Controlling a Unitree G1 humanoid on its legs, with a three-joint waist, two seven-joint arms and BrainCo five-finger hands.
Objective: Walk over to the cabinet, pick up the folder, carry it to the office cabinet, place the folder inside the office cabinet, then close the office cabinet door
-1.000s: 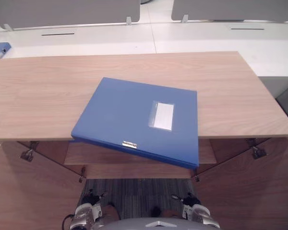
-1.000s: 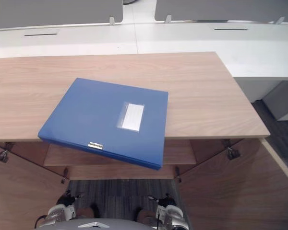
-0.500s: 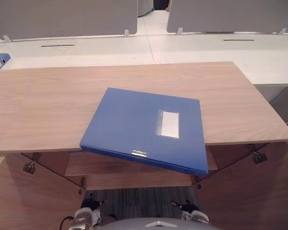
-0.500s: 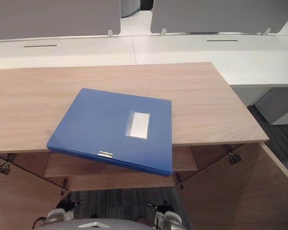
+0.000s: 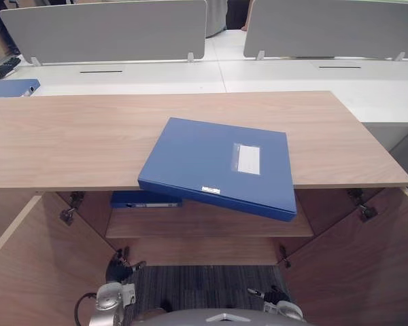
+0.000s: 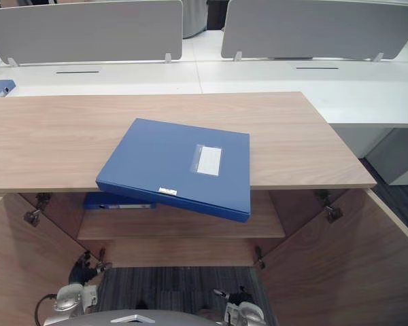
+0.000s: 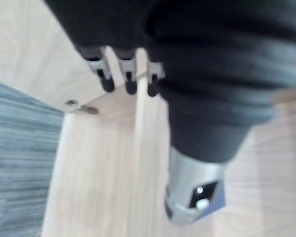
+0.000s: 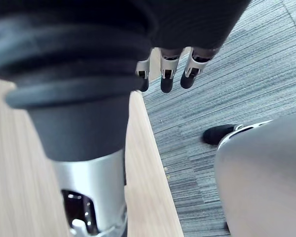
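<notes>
Between the earlier frames and now the whole head picture shifts, which marks a camera move. The folder [image 5: 211, 159] keeps its place against the front edge of the cabinet [image 5: 68, 136], and a second blue folder [image 5: 144, 200] comes into sight on the shelf [image 5: 217, 223] below. Fingers [image 7: 130, 81] of the left hand [image 7: 108, 29] hang straight and relaxed and hold nothing, with wooden panels and a metal hinge [image 7: 81, 106] past their dark tips. Fingers [image 8: 168, 74] of the right hand [image 8: 187, 24] are likewise straight and empty, above the grey striped carpet [image 8: 237, 84] and beside a wooden panel edge [image 8: 148, 173]. In the head views both hands sit low at the near edge of the picture, the left hand near the open left door [image 5: 20, 272] and the right hand near the open right door [image 5: 367, 265]. Both are well apart from the folder. The folder lies flat on the cabinet top, turned askew, with its near spine edge overhanging the front edge above the open compartment. A clear label pocket [image 5: 247, 159] sits on the cover toward the robot's right, and a small pale tag [image 5: 211, 190] shows on the spine. The second blue folder lies flat on the shelf, toward its left end, partly under the cabinet top. Beyond the cabinet stands a white table [image 5: 156, 75] with grey partition screens [image 5: 109, 30], and another blue item [image 5: 13, 87] rests on that table at far left.
</notes>
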